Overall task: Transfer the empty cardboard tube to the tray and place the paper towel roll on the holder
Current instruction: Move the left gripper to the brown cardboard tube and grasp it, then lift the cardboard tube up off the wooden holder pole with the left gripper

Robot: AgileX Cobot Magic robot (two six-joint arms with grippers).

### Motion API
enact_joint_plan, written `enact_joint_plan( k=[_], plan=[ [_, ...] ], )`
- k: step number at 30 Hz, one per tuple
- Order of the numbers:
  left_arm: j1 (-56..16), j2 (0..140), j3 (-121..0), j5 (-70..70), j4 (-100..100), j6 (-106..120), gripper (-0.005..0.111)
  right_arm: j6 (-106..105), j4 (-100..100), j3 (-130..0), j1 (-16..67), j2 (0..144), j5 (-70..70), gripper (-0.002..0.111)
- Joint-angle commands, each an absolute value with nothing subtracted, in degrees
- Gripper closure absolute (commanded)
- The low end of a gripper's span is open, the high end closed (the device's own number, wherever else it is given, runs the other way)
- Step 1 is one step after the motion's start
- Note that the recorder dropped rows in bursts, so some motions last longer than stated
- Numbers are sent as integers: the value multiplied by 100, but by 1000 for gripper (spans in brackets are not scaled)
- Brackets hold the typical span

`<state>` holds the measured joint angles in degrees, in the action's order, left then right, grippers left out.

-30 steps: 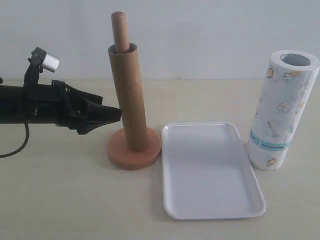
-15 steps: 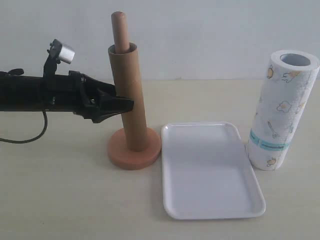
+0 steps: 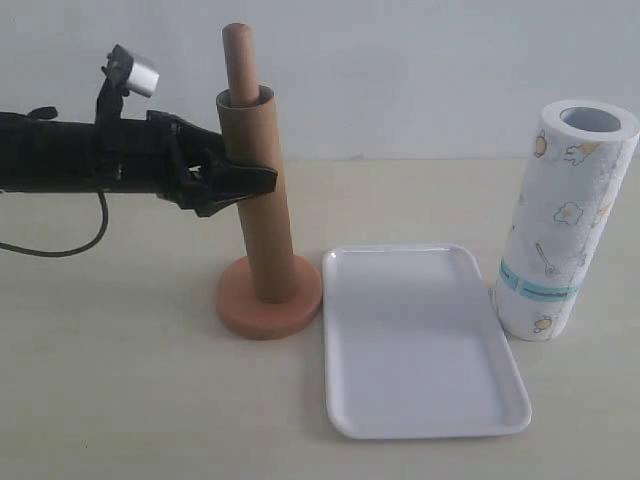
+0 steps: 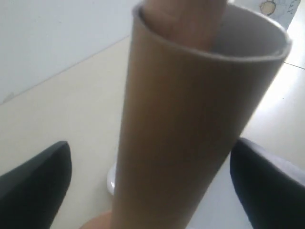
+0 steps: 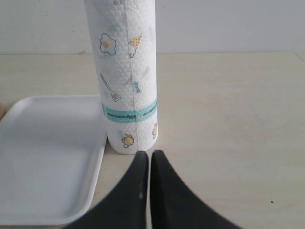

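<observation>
On the surface, you are seeing the tray lying flat between the paper towel roll, standing upright just beside it on the right, and the holder on the left, whose pole is carrying the empty cardboard tube. Your left claw is hanging released, one finger on either side of the tube's upper part. Your right claw is sitting clenched on nothing, pointing at the roll's foot.

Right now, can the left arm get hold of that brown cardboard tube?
Probably yes: the left gripper is open, with one jaw on each side of the cardboard tube and nothing in between.
</observation>
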<state>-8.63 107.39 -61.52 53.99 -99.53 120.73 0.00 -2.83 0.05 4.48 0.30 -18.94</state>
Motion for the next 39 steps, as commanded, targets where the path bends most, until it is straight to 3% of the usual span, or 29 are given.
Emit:
enact_joint_plan(
  k=[1, 6, 17, 30, 39],
  plan=[
    [-1076, 10747, -6260, 5237, -9995, 12129, 23, 0, -243, 0, 454, 0, -1865, 107],
    [-1119, 10747, -6309, 5168, -9995, 12129, 29, 0, -243, 0, 454, 0, -1865, 107],
    [-1119, 10734, -6309, 5244, -9995, 12085, 101, 0, -243, 0, 454, 0, -1865, 107],
    [-1119, 9425, -6393, 5203, -9995, 11409, 103, 0, -243, 0, 454, 0, -1865, 107],
    [-1119, 8904, -7483, 4640, -9995, 9986, 103, 0, -291, 0, 454, 0, -1853, 107]
  ],
)
